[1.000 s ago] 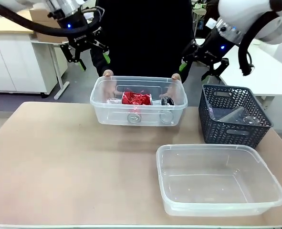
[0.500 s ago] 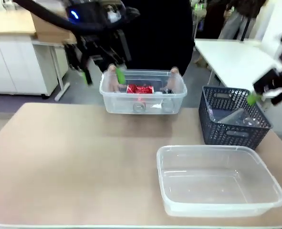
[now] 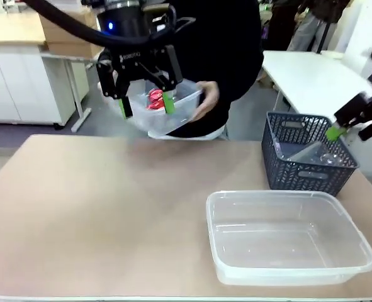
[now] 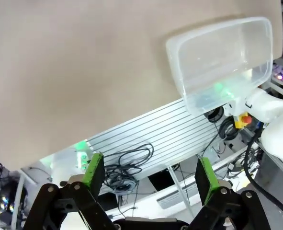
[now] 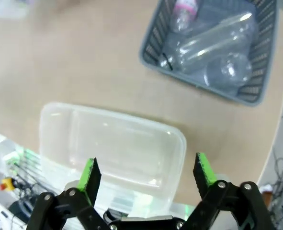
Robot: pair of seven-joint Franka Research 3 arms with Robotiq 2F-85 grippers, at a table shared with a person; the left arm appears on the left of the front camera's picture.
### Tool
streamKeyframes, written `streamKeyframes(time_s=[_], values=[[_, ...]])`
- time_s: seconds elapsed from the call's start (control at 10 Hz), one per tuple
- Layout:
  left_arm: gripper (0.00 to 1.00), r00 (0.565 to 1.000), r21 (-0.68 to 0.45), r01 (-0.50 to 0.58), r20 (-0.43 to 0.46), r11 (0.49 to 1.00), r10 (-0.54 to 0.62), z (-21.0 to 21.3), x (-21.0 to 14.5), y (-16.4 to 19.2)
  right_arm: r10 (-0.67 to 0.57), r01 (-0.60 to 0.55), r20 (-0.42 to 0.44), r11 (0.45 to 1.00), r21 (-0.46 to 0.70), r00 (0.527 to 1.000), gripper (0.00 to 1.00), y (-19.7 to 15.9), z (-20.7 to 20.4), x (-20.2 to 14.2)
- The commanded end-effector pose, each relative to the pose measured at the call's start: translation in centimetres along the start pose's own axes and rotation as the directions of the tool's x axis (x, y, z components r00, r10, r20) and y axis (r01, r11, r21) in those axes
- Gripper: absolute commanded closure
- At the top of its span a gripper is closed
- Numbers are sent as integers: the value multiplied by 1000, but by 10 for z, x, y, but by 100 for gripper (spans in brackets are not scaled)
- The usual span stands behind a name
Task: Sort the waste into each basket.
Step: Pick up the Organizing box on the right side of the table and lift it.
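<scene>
Dark lattice basket (image 3: 305,173) on tan table (image 3: 78,207), right side.

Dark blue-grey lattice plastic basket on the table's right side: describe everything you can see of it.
The dark blue-grey lattice plastic basket is rectangular, with open-weave walls flaring upward, a solid rim and handle slots in two facing walls. It stands upright on the tan table, near the right edge, beyond the empty clear plastic tub and apart from it. Inside lie several clear plastic bottles, one showing some pink.

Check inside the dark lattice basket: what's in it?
Several clear plastic bottles lie in the lattice basket, one with a pink label. Anything beneath them is covered.
</scene>
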State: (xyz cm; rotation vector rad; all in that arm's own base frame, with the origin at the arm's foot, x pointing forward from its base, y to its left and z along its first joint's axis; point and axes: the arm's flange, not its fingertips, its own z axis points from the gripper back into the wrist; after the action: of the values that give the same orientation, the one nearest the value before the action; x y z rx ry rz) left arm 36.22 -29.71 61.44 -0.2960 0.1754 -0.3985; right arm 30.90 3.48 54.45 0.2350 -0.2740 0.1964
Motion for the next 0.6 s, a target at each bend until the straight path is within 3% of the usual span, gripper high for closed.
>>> streamKeyframes(time_s=[0.0, 0.1, 0.3, 0.4, 0.5], values=[[2, 985, -25, -169, 24, 985, 170, -40, 14, -32, 3, 1, -192, 1000, 19, 981, 0, 0, -32, -9], [2, 964, -88, -265, -22, 960, 265, -78, 15, -61, -8, 12, -273, 1000, 14, 962, 0, 0, -55, -25], [2, 937, -9, -347, -45, 938, 347, -159, 5, -101, -9, 20, -384, 1000, 24, 923, 0, 4, -92, -54], [2, 928, -2, -342, -161, 940, 337, -194, -1, -110, -3, 22, -404, 999, 42, 915, 0, 5, -104, -60], [2, 925, -8, -318, -224, 948, 308, -209, 0, -107, -6, 12, -399, 1000, 13, 917, 0, 4, -107, -58]])
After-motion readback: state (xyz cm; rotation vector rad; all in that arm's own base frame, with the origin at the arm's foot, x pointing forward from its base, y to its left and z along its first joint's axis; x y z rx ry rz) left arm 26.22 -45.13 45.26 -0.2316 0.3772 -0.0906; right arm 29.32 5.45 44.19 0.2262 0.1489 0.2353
